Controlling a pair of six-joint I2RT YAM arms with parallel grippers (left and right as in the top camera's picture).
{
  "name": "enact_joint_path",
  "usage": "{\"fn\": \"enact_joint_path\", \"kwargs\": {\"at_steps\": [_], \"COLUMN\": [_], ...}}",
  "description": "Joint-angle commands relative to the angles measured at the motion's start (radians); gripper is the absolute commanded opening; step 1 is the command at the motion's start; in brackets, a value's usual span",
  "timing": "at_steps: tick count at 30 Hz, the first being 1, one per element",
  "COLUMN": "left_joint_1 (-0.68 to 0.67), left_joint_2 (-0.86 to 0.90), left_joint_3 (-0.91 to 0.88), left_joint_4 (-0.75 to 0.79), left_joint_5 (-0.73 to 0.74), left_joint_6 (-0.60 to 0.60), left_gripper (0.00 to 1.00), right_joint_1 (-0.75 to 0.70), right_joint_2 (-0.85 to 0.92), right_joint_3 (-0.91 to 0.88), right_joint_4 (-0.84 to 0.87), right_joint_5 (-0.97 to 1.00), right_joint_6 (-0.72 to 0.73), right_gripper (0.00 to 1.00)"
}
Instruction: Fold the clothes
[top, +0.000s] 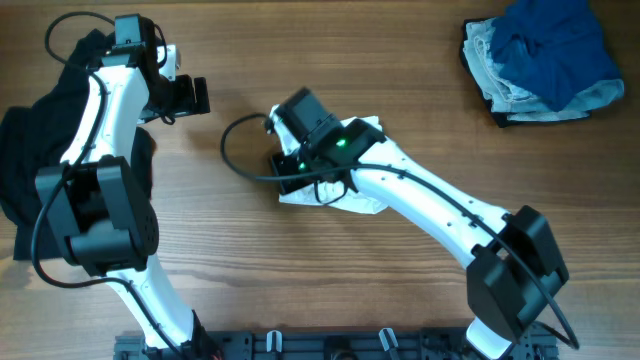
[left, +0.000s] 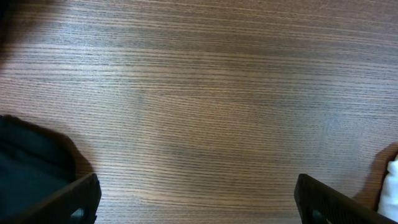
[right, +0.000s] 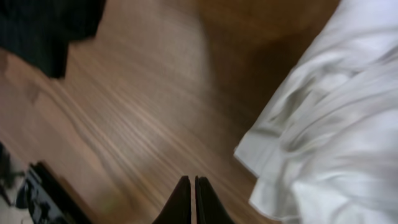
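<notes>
Wooden tabletop (right: 137, 112), white garment (right: 323, 124) just beside the clenched right claw (right: 193, 199); left claw (left: 199, 202) released.

- Table (top: 400, 60): brown wood top with the grain running left to right, surface flat and even.
- Black garment (top: 20, 170): lies crumpled at the table's left edge, partly covered from above (its full outline cannot be made out).
- White garment (top: 365, 205): lies bunched and creased near the table's centre, well apart from the black garment, with bare wood between them.
- Navy-blue garment (top: 550, 50): sits on top of a small heap in the far right corner.
- Pale-denim garment (top: 490, 65): lies under the navy-blue garment in the same heap, its edges showing on the left and lower sides.
- Black rail (top: 300, 345): runs along the table's near edge.
</notes>
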Motion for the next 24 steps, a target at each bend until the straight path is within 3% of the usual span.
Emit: {"fn": "enact_joint_path", "kwargs": {"at_steps": [1,8,12,24], "left_joint_1": [0.002,0.002,0.002,0.002], "left_joint_2": [0.012,0.012,0.012,0.012], "left_joint_3": [0.01,0.01,0.01,0.01], "left_joint_4": [-0.004,-0.003,-0.003,0.004], "left_joint_5": [0.016,0.016,0.016,0.016], "left_joint_6": [-0.006,-0.006,-0.006,-0.006], "left_gripper": [1.0,1.0,1.0,1.0], "right_joint_1": [0.001,-0.056,-0.144,-0.248], "right_joint_2": [0.02,-0.025,-0.073,0.098], "right_joint_3": [0.018,0.064,0.096,0.05], "right_joint_4": [-0.045,-0.084,-0.15,-0.145], "right_joint_5": [-0.041,-0.036,0.066,0.222], "right_joint_6": [-0.024,-0.032,0.071,0.166], "right_gripper": [0.14,0.39,0.56,0.56]}}
